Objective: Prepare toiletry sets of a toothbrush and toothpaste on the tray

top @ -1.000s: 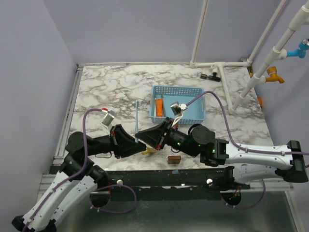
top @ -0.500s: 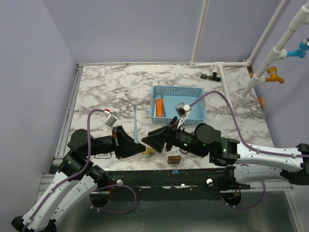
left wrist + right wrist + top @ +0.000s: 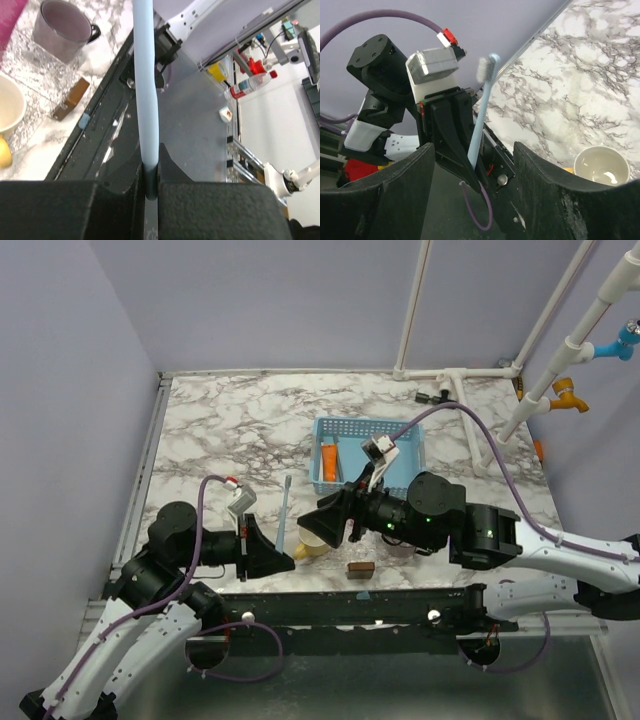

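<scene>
The marble table [image 3: 220, 420] has a blue tray [image 3: 405, 428] on it. The left hand [image 3: 278, 562] is pinched tight on a light blue toothbrush [image 3: 285, 515], standing it up near the front edge. The right hand [image 3: 322, 523] is spread wide just beside it, holding nothing. An orange toothpaste [image 3: 328, 462] lies in the tray (half a set, I think). The toothbrush is not in the tray yet. I can read no words anywhere.

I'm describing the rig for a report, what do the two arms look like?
The left arm and right arm match: white links near the base, black joints beyond. A purple cable runs along each to a silver wrist camera with red plug. Left tool and right tool are black, with wedge-shaped fingers.
</scene>
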`<action>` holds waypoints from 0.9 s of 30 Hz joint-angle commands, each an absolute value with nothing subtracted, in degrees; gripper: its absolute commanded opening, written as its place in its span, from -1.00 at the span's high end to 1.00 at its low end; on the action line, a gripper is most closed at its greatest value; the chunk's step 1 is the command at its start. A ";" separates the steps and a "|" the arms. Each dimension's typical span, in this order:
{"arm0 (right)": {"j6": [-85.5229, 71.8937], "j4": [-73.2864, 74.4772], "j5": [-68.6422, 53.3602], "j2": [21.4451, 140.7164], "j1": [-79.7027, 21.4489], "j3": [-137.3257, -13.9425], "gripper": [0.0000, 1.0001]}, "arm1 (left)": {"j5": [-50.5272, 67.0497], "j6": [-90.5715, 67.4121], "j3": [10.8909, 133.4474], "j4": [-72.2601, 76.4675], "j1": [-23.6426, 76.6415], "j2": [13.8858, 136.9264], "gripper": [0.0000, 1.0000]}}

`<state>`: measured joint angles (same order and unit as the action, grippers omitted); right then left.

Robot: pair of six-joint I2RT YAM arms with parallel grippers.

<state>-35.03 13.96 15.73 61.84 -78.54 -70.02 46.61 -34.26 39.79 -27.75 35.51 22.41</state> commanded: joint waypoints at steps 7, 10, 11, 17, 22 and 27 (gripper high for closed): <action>-32.54 34.55 18.14 68.75 -77.69 -85.31 -0.41 | 54.02 -21.84 45.94 -45.42 35.35 25.49 1.00; -35.34 38.80 19.64 71.24 -77.17 -89.21 -0.42 | 51.60 -19.09 47.98 -50.31 35.42 26.88 1.00; -36.42 40.55 20.25 72.17 -77.02 -90.54 -0.41 | 50.45 -18.45 48.53 -51.67 35.41 27.51 1.00; -41.71 43.76 20.23 75.92 -76.22 -94.65 -0.42 | 44.01 -16.40 50.74 -57.11 35.41 29.71 1.00; -45.73 45.24 18.71 78.44 -74.03 -97.08 -0.40 | 40.68 -15.83 51.62 -59.17 35.67 30.02 1.00; -47.71 45.52 13.38 81.12 -70.05 -98.34 -0.34 | 36.27 -15.38 52.60 -61.18 37.05 29.83 1.00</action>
